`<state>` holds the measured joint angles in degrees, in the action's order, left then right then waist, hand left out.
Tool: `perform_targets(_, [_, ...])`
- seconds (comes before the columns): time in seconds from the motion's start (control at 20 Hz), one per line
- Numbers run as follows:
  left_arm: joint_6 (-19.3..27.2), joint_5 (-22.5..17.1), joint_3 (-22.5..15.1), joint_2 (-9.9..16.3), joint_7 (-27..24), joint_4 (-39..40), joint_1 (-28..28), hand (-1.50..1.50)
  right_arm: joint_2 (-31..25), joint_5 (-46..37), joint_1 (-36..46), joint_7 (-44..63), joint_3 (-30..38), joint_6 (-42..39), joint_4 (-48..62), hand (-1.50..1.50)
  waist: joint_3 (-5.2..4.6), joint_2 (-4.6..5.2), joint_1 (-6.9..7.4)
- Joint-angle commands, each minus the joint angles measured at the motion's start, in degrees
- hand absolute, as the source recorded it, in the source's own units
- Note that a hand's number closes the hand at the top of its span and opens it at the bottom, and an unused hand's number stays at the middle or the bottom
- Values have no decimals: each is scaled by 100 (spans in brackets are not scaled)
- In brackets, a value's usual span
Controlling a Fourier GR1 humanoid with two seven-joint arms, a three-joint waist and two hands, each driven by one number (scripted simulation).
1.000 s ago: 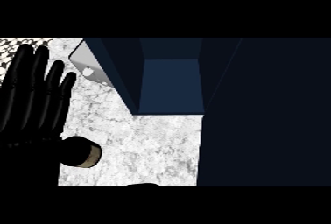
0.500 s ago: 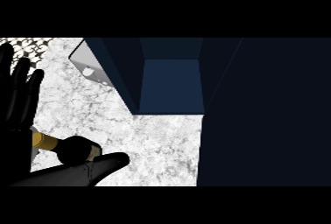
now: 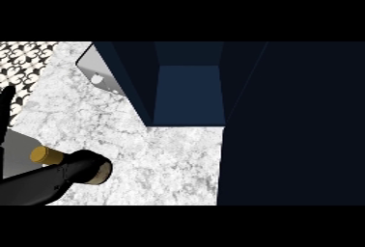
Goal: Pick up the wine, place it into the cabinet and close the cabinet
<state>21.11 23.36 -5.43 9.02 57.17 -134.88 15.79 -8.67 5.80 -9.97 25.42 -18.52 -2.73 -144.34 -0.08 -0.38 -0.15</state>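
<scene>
White marble counter (image 3: 164, 159) beside open navy cabinet (image 3: 187, 94); left hand (image 3: 6, 99) state unclear.

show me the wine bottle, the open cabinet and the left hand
wine bottle (image 3: 68, 172), head view, on its dark neck
cabinet (image 3: 187, 94), head view, on its blue inner floor
left hand (image 3: 7, 99), head view, on a raised finger at the left edge

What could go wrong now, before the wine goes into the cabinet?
1. The wine is tilted at the lower left of the counter. Only a little of the left hand shows, so the hold cannot be checked; the bottle might slip or roll.
2. The cabinet has a narrow opening between dark walls, well to the right of the bottle. The bottle could hit a wall on the way in.
</scene>
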Motion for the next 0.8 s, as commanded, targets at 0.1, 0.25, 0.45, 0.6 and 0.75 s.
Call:
perform_targets(0.1, [-242,-1040,706,186,-197,-580,-641,-150,-135,299,-178,725,38,152,-1468,-150,-5,-2,-14])
perform_targets(0.25, [-208,-1231,845,109,-550,-414,-837,-150,-121,365,-98,624,60,96,-1393,-150,-2,6,-20])
perform_targets(0.45, [-348,-1677,970,-91,-1441,-80,-1486,-150,-132,487,45,805,221,182,-1368,-150,-3,19,-18])
perform_targets(0.6, [-565,-2091,1182,-172,-1614,-286,-2017,-150,-199,426,-193,526,202,21,-1294,-150,4,10,-9])
perform_targets(0.75, [-814,-2451,1399,-169,-1932,-61,-2259,-150,-193,518,68,772,291,120,-1321,-150,1,14,5])
